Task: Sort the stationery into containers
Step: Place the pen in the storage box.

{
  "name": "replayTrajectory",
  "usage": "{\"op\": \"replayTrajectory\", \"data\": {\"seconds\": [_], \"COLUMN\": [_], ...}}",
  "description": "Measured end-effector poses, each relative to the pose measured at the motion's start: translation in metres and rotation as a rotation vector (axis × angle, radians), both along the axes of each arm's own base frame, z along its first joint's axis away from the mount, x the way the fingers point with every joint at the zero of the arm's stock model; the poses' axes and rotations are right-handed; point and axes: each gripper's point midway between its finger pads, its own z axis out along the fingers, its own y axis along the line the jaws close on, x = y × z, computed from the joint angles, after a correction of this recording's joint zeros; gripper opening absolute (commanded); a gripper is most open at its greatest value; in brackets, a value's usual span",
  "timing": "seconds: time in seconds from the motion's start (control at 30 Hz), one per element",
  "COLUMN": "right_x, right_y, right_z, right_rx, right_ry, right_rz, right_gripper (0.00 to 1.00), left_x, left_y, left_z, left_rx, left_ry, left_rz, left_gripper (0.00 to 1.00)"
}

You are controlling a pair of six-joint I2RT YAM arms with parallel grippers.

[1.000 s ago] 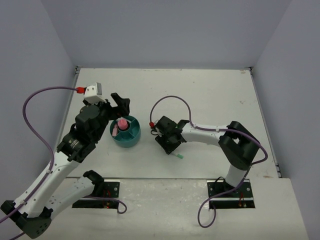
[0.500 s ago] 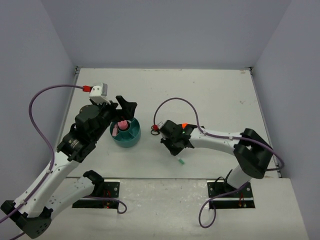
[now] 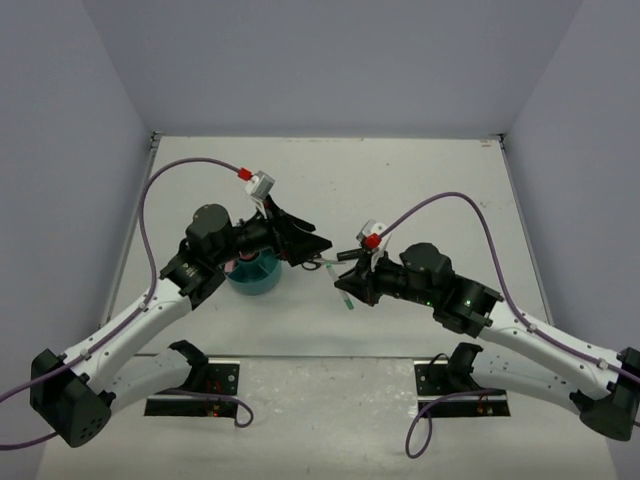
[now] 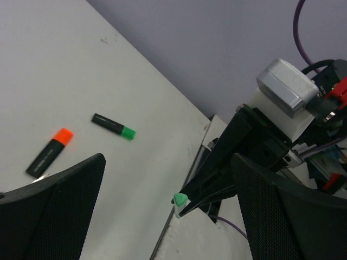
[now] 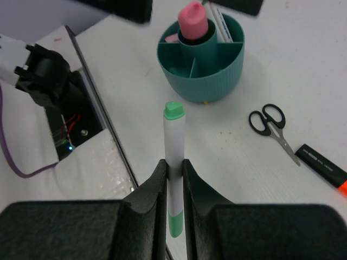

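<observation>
Pen: a white pen [image 5: 173, 135] with green ends is clamped between the fingers of the right gripper [image 5: 173, 165]. Its capped tip sticks out ahead of the fingertips and its other end lies back between them.
Right gripper: closed on the pen and raised off the table [image 5: 282, 54].
What changed: a second ago this gripper was down at the table with the pen lying under it. Now arm and pen are up in the air, so the pick is done.
Left gripper: the left gripper [image 4: 168, 162] has its jaws spread wide and holds nothing. It has swung from beside the organizer across to face the right gripper, and the pen's green tip shows in the gap between its fingers.
Organizer: the teal organizer [image 5: 200, 81] sits ahead of and below the right gripper, just past the pen tip. A pink tube [image 5: 192, 21] stands in its middle cell and white pens [image 5: 221, 19] stand in a cell on the far side.
Still out: scissors [image 5: 269, 125] lie ahead and to the right of the right gripper, near the organizer. An orange highlighter [image 4: 49, 153] and a green highlighter [image 4: 113, 125] lie apart on the table, beyond the left gripper's fingers.
Meaning for the task: the pen now needs only carrying and dropping into a cell. The two grippers facing each other suggest a handover, though that is a guess. The three items on the table would then remain.
</observation>
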Motion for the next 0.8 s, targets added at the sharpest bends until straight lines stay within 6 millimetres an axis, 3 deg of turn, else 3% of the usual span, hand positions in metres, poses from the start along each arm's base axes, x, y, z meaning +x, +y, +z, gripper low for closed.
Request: {"op": "replayTrajectory", "data": {"seconds": [0.07,0.27,0.43,0.5,0.67,0.8], "right_x": [-0.006,-0.012,-0.014,-0.014,-0.012,-0.010], "right_y": [-0.002,-0.005,-0.009,-0.011,-0.015,-0.016], "right_z": [0.014,0.033,0.041,0.045,0.049,0.048], "right_rx": [0.050,0.108,0.130,0.141,0.149,0.144], "right_ry": [-0.028,-0.064,-0.081,-0.091,-0.108,-0.108], "right_rz": [0.018,0.037,0.036,0.032,0.010,-0.003], "right_gripper": [0.00,0.00,0.00,0.00,0.00,0.00], "left_x": [-0.011,-0.044,-0.048,-0.049,-0.051,-0.050], "left_y": [-0.015,-0.047,-0.052,-0.052,-0.052,-0.053], "left_z": [0.000,0.004,0.002,0.002,0.002,0.002], "left_rx": [-0.021,-0.060,-0.059,-0.059,-0.059,-0.056], "left_ry": [0.002,-0.021,-0.018,-0.019,-0.027,-0.029], "left_rz": [-0.085,-0.261,-0.292,-0.296,-0.309,-0.312], "left_gripper": [0.97,0.66,0.61,0.39,0.01,0.00]}}
